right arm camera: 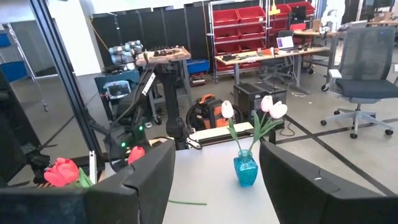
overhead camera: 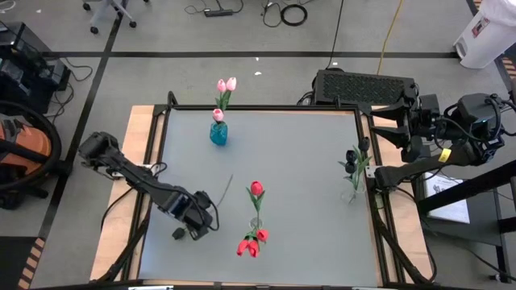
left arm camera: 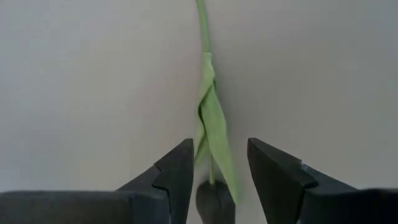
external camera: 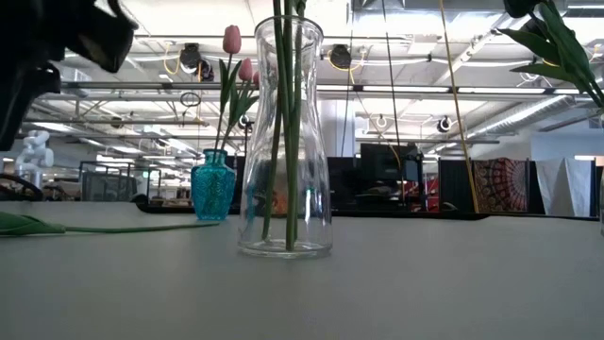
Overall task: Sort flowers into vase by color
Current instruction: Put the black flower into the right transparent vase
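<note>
Here black tulip (left arm camera: 210, 127) flat, stem away from left tool (left arm camera: 217, 171).

Two dark, matte-black jointed arms, black cables trailing along the links behind each end effector, a small yellow tag on the right arm (overhead camera: 445, 155), and wedge-shaped black fingers (left arm camera: 177, 177).
</note>
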Robot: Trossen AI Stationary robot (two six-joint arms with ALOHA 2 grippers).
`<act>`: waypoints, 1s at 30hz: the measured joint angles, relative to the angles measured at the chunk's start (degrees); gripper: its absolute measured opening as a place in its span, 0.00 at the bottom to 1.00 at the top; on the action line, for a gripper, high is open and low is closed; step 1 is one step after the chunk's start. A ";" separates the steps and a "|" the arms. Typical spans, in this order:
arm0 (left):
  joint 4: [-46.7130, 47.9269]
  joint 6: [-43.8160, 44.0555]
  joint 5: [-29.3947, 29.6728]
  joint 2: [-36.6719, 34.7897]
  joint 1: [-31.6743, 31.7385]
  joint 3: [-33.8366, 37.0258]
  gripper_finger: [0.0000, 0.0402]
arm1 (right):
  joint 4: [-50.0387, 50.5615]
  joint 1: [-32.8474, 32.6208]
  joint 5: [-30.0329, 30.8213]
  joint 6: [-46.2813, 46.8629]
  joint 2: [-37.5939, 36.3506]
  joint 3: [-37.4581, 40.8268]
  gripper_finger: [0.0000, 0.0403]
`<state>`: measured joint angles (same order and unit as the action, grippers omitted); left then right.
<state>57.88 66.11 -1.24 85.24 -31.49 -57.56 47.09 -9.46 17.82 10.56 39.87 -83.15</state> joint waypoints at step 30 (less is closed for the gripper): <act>-2.00 2.46 0.27 14.23 0.12 0.00 0.39 | -0.02 -0.01 0.00 -0.93 -0.01 0.00 0.56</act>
<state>55.88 68.57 -0.97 99.48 -31.38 -57.56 47.07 -9.47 17.82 9.63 39.86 -83.15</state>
